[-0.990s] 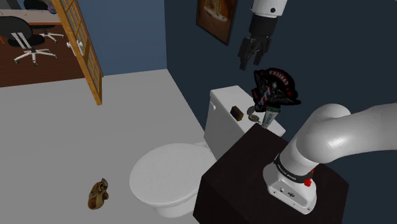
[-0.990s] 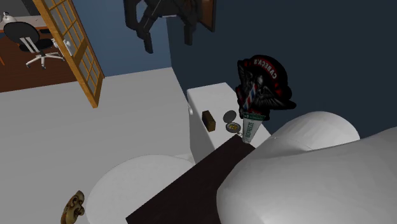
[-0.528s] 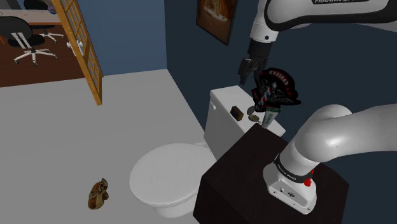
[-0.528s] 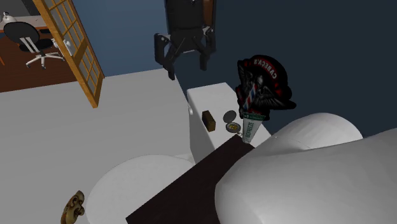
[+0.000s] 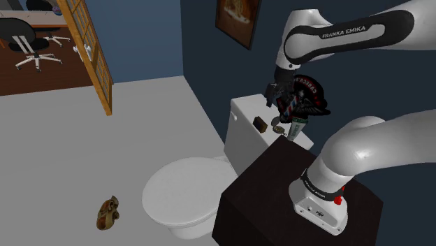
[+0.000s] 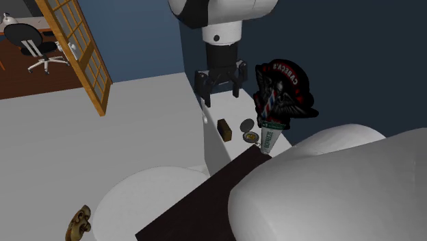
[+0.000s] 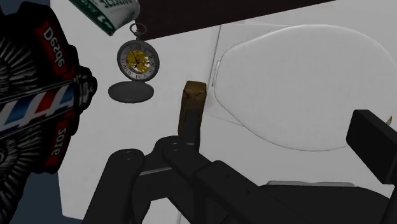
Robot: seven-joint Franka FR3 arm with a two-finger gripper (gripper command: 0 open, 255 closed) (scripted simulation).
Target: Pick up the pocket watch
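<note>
pocket watch [image 7: 137,62] is seen lying open on toilet tank [image 6: 236,113], just beside brown block [image 7: 191,108]; gripper [image 6: 220,91] is held above, fingers apart.

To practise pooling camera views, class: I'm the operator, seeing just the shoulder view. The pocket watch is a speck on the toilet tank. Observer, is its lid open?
Observer: Yes. The wrist view shows the pocket watch open, yellow dial showing, grey lid beside it.
Operator: Does the brown block touch it?
Observer: No; bare tank top separates the brown block from it.
Operator: Is the gripper ready?
Observer: In the second exterior view the gripper is open, holding nothing.
</note>
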